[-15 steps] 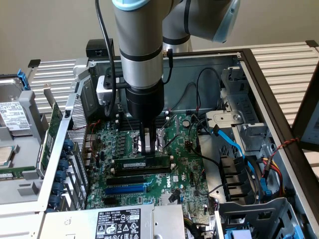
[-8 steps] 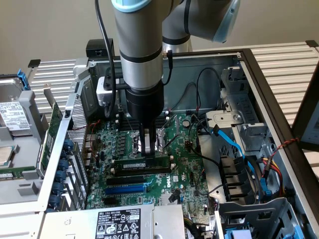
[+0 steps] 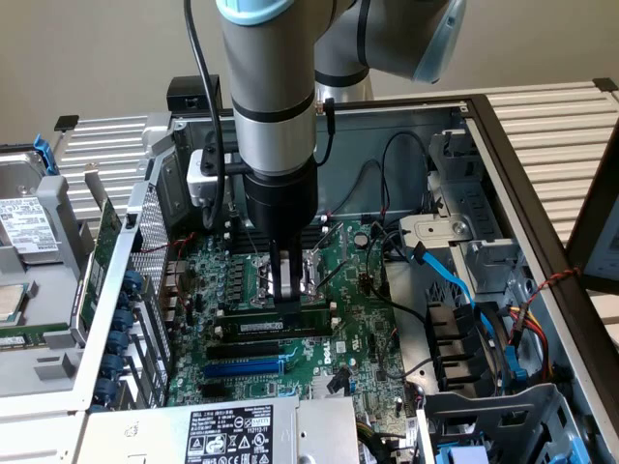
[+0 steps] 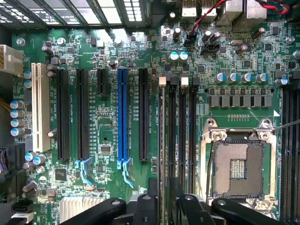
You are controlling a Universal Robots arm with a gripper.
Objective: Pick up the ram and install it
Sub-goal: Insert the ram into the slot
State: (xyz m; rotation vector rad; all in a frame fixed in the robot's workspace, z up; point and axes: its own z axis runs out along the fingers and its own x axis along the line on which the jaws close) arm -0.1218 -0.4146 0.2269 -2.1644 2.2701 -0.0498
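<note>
The ram (image 3: pixel 261 327) is a thin green stick with a white label, standing on edge in the first black memory slot of the green motherboard (image 3: pixel 353 280). In the wrist view the ram (image 4: pixel 161 136) shows as a narrow edge running along the board beside the free memory slots (image 4: pixel 183 140). My gripper (image 3: pixel 290 302) comes straight down on the stick near its middle. Its dark fingers (image 4: pixel 152 199) sit on either side of the ram's edge, open around it. The latches at the slot ends are too small to judge.
The CPU socket (image 4: pixel 239 168) lies open beside the memory slots. A blue expansion slot (image 4: pixel 123 117) and black ones lie on the other side. Blue and black cables (image 3: pixel 455 280) and drive bays crowd the exterior view's right. The power supply (image 3: pixel 232 430) borders the front.
</note>
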